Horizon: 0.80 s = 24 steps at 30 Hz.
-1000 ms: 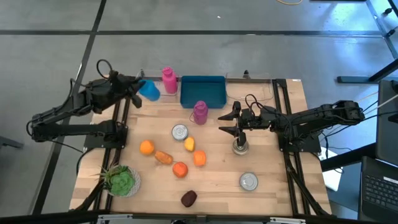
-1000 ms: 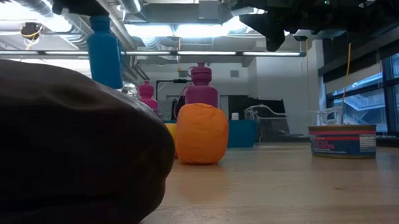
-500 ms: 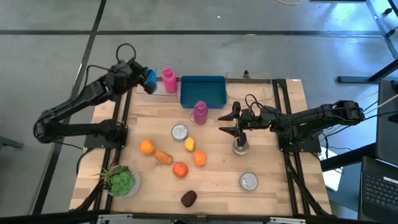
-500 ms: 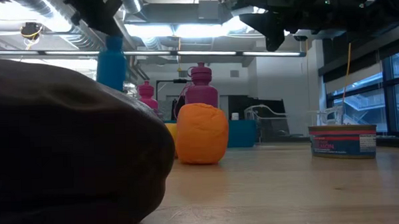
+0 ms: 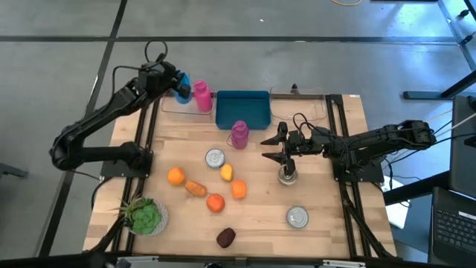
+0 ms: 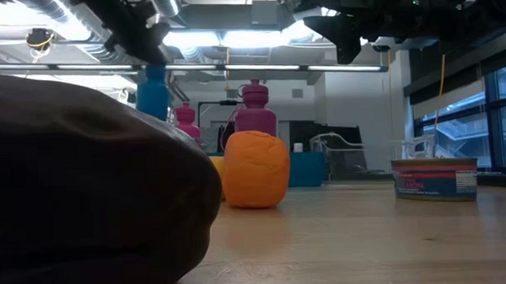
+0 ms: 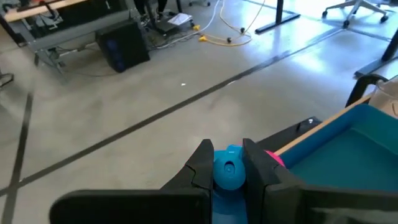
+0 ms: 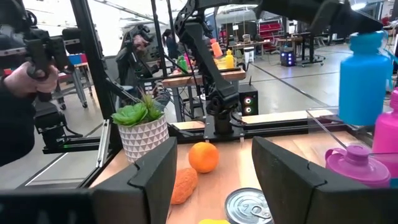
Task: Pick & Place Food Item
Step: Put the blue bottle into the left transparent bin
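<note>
My left gripper (image 5: 177, 80) is at the table's far left corner, shut on a blue bottle (image 5: 183, 89) that stands upright right beside a pink bottle (image 5: 201, 95) and over a clear tray (image 5: 172, 109). In the low view the blue bottle (image 6: 152, 92) hangs under the gripper, its base hidden by a dark lump. My right gripper (image 5: 270, 147) waits open right of centre, next to a can (image 5: 287, 176). Orange and yellow food pieces (image 5: 216, 202) lie on the near half of the table. My left gripper pinches the blue bottle's top, just below its cap (image 7: 229, 174), between its two fingers (image 7: 203, 167). The fingers come from above, slanting toward the far edge. The bottle hangs upright below them; whether its base rests on the tray cannot be seen.
A blue bin (image 5: 242, 109) sits at the far edge and a magenta bottle (image 5: 239, 134) in front of it. Cans (image 5: 215, 157) (image 5: 297, 217), a potted plant (image 5: 146, 216) and a dark purple item (image 5: 225, 237) stand nearer. A person (image 8: 18, 93) shows beyond the table.
My left gripper has carried the blue bottle toward the table's far edge and a little right, ending close beside the pink bottle. It has stayed shut on the bottle. The right arm has kept still.
</note>
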Tool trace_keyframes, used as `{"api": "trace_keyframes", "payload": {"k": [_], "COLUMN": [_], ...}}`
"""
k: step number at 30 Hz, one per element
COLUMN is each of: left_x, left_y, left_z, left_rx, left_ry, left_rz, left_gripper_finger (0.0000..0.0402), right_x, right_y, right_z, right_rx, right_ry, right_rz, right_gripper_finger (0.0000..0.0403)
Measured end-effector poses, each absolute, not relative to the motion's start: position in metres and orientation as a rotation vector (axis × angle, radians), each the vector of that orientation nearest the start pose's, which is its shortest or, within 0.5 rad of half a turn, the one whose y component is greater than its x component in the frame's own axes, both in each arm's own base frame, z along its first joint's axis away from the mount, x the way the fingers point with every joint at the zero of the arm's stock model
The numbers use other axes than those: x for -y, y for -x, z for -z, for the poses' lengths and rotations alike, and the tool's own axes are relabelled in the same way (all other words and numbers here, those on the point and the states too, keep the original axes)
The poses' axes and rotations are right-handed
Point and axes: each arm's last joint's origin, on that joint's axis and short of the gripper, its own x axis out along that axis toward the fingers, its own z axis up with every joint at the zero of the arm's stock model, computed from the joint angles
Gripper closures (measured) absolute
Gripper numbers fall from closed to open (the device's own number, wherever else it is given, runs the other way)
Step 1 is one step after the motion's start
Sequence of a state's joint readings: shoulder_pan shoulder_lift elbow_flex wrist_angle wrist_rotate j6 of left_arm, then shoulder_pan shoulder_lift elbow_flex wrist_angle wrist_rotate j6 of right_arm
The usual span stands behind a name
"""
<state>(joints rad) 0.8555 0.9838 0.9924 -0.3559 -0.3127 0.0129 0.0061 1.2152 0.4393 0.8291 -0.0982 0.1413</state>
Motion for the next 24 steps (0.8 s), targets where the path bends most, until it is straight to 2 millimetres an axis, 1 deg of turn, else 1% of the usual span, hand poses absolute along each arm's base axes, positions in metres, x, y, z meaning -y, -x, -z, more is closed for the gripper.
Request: {"api": "trace_keyframes", "payload": {"k": [4, 10, 17, 24], "left_x": [-0.175, -0.187, -0.195, -0.201], "left_y": [-0.134, -0.135, -0.13, -0.125], "left_z": [-0.346, -0.34, -0.334, -0.32], "left_rx": [-0.387, -0.412, -0.435, -0.394], "left_ry": [0.091, 0.094, 0.109, 0.135], "left_rz": [-1.167, -1.194, -1.229, -1.234], "left_gripper_finger": [0.0377, 0.0377, 0.0377, 0.0377], "right_x": [-0.004, -0.004, -0.004, -0.004], "right_y": [-0.241, -0.241, -0.241, -0.241], "right_z": [-0.227, -0.227, -0.227, -0.227], "right_rx": [0.046, 0.046, 0.046, 0.046], "right_ry": [-0.131, -0.131, -0.128, -0.127], "right_rz": [-0.107, -0.107, -0.107, -0.107], "right_gripper_finger": [0.0195, 0.0195, 0.0195, 0.0195]}}
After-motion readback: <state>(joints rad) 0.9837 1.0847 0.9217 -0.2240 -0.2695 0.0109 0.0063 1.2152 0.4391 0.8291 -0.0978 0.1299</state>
